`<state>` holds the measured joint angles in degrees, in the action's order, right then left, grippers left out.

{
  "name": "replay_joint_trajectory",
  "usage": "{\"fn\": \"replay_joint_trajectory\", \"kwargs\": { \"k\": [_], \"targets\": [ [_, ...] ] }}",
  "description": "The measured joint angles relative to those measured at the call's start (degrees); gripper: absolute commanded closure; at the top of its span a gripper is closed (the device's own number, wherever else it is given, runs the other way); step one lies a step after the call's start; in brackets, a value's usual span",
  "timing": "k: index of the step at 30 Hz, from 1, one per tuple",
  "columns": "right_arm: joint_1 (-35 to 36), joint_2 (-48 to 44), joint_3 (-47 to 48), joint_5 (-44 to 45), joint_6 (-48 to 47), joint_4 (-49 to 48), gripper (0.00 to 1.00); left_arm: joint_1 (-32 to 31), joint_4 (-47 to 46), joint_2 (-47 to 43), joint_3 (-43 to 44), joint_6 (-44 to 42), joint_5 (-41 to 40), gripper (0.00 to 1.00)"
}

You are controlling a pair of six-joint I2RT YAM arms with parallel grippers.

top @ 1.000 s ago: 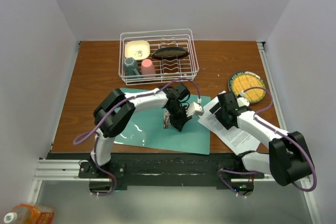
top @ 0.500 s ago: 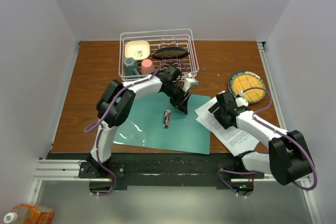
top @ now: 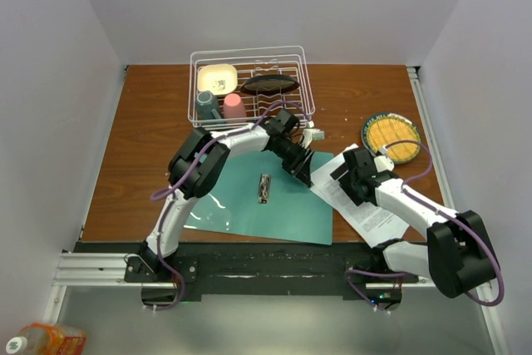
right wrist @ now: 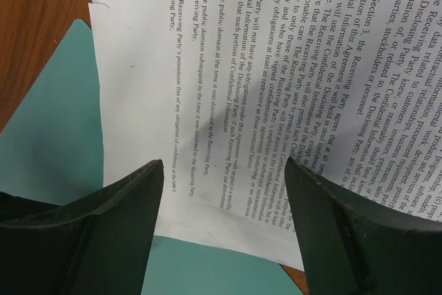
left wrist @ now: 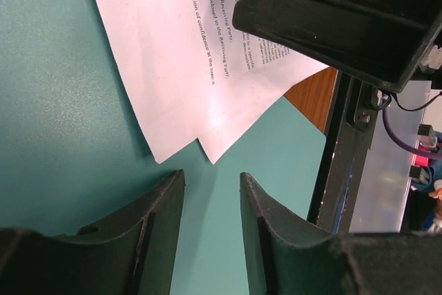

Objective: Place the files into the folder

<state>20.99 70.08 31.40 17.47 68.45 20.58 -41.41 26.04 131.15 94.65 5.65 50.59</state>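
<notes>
Top external view, contents listed against the folder.

- Folder: teal-green, lying open and flat on the brown table.
- Metal clip: on the folder's middle line.
- Files: white printed sheets, flat on the table at the folder's right side. They sit skewed, with their left corners lapping over the folder's right edge.
- Left gripper: over the folder's far right corner, just beside the files' edge.
- Right gripper: right of the folder, over the far part of the files.
- Wire dish rack: beyond the folder's far edge, holding a cream dish, a teal cup, a pink cup and a dark oval item.
- Yellow plate: well right of the folder, beyond the files.

Left wrist view.

- Fingers: parted by a narrow gap with nothing between them, above bare folder.
- Two corners of the files point toward the gap and end short of it.

Right wrist view.

- Fingers: spread wide with nothing gripped, and the files show between them. Whether the tips touch the paper cannot be told.
- Folder: shows from under the sheets' edge.
</notes>
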Motion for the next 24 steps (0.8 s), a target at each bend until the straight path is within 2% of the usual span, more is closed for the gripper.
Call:
{"fn": "replay_joint_trajectory", "kwargs": {
  "k": [6, 16, 24],
  "targets": [
    [0.00, -0.46, -0.37, 0.00, 0.00, -0.33, 0.25, 0.31, -1.22, 0.00, 0.24, 1.38, -1.44, 0.56],
    [0.00, -1.14, -1.01, -0.02, 0.00, -0.92, 0.25, 1.81, -4.26, 0.00, 0.44, 4.87, -3.56, 0.50],
    [0.00, -1.66, -1.60, -0.04, 0.15, -1.55, 0.26, 0.63, -6.25, 0.00, 0.57, 6.62, -5.88, 0.49]
  ]
}}
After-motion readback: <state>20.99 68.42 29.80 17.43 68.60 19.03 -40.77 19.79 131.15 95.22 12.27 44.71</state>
